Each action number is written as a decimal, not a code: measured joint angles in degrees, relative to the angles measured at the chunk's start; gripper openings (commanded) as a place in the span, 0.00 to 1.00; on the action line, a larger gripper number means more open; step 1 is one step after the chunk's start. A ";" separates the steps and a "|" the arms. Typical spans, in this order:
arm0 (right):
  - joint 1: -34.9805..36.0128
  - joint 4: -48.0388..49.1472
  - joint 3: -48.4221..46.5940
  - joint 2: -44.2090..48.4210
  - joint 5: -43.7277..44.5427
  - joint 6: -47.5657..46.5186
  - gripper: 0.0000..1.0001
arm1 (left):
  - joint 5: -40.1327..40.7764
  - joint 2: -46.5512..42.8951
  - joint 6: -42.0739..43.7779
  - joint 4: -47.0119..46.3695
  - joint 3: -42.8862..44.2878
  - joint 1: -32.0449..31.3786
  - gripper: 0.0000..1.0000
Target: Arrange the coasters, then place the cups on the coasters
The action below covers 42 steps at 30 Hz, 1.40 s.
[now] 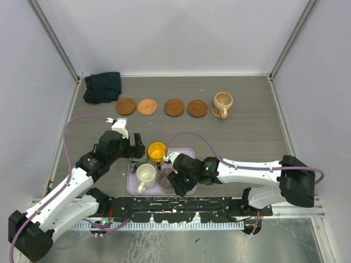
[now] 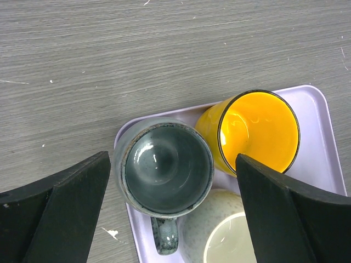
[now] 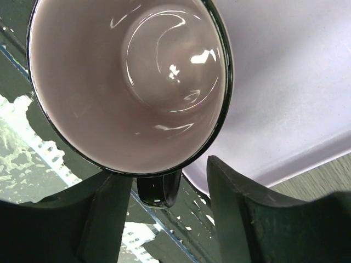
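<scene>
At the tray (image 2: pixel 323 131) — both arms' jaws open.
Left gripper (image 2: pixel 173 161) straddles green mug (image 2: pixel 164 170); right gripper (image 3: pixel 164 175) straddles purple mug's (image 3: pixel 131 82) handle (image 3: pixel 159 193).

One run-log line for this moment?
left gripper: open over grey-green ceramic mug | right gripper: open astride handle of mauve opaque mug | both mugs: on lavender rectangular tray

Cups (image 2: pixel 167 167) packed close together on lavender tray (image 2: pixel 318 126), bare worktop (image 1: pixel 247 137) open between tray and coaster row (image 1: pixel 174 107), tan cup (image 1: pixel 222 103) at row's right end, dark cloth (image 1: pixel 102 86) in far left corner
</scene>
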<state>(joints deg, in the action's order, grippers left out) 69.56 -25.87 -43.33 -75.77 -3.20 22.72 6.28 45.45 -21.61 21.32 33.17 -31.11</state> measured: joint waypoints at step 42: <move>3.78 -11.52 -6.73 -0.46 23.82 5.84 0.01 | 0.17 -0.24 -1.55 -0.44 -1.70 -0.81 0.98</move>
<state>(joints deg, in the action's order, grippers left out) 73.34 -37.39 -50.06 -76.23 20.62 28.56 6.46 45.21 -23.16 20.88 31.46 -31.92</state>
